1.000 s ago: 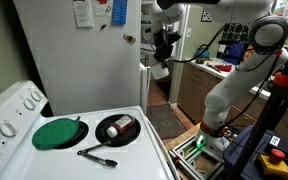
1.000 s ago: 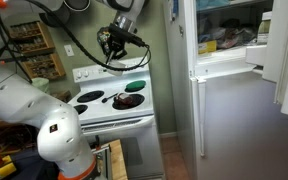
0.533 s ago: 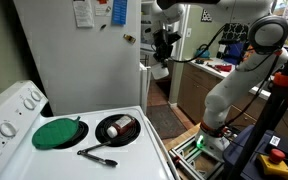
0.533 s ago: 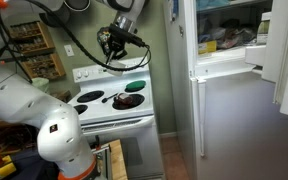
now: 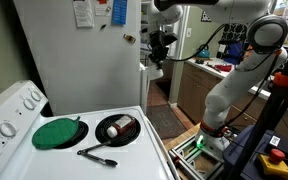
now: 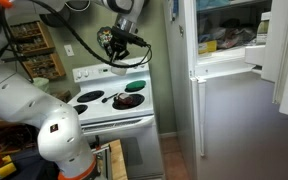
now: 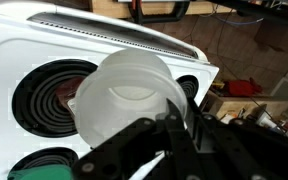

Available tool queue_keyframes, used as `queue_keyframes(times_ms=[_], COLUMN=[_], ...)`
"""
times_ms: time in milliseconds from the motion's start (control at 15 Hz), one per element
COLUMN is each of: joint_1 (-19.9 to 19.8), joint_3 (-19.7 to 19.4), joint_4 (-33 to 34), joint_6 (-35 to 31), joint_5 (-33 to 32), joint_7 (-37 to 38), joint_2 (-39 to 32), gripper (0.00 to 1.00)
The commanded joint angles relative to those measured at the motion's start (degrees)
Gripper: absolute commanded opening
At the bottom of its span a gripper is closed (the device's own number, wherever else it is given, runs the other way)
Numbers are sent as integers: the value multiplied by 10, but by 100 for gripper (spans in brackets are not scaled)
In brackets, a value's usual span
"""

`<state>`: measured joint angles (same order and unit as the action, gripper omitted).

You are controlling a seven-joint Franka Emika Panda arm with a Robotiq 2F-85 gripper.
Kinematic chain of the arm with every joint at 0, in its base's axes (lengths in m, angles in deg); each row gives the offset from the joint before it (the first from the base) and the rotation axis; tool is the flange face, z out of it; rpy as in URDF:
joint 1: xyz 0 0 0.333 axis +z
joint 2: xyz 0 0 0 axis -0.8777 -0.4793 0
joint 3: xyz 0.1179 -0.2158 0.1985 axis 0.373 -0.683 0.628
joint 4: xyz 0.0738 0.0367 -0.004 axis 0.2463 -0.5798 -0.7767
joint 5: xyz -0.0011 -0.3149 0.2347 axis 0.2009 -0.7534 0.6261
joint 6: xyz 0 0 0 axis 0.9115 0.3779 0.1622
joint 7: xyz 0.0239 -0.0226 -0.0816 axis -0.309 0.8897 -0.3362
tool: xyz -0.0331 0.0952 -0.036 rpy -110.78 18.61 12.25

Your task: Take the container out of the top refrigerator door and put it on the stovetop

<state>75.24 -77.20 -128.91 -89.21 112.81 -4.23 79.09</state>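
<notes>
Evidently, the first half is done. In an exterior view the stovetop [image 6: 109, 108] is seen at 9 o'clock, the tool [image 6: 114, 42] hangs above it at 11 o'clock, and the top refrigerator door [image 6: 284, 50] stands open at 3 o'clock. In the wrist view the container [image 7: 124, 95] is clamped by the tool, held clear above the burners [image 7: 39, 95]. Lowering and release are judged to be left.

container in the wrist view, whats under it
The white stovetop, with a black coil burner showing past the container. What lies straight beneath is covered by it.
</notes>
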Motion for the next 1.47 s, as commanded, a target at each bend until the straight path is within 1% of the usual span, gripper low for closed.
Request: queue_keyframes(times_ms=[0,133,200,267,333,533,733,933,1000,1133,1400], joint_1=[8,8,8,13,20,37,53,56,61,61,61], joint_3=[-6,-6,-6,-1,5,35,58,73,62,66,66], joint_4=[1,1,1,1,-4,-13,-21,-30,-19,-20,-20], joint_6=[-1,-1,-1,-12,-35,-118,-201,-288,-249,-277,-279], joint_5=[-2,-2,-2,-6,1,-16,-9,-27,-14,-21,-22], joint_7=[3,3,3,-15,-37,-74,-84,-70,-64,-64,-64], joint_2=[-1,-1,-1,-9,-14,-40,-78,-111,-100,-119,-122], gripper=[12,12,5,5,5,5,5,4,12,12,12])
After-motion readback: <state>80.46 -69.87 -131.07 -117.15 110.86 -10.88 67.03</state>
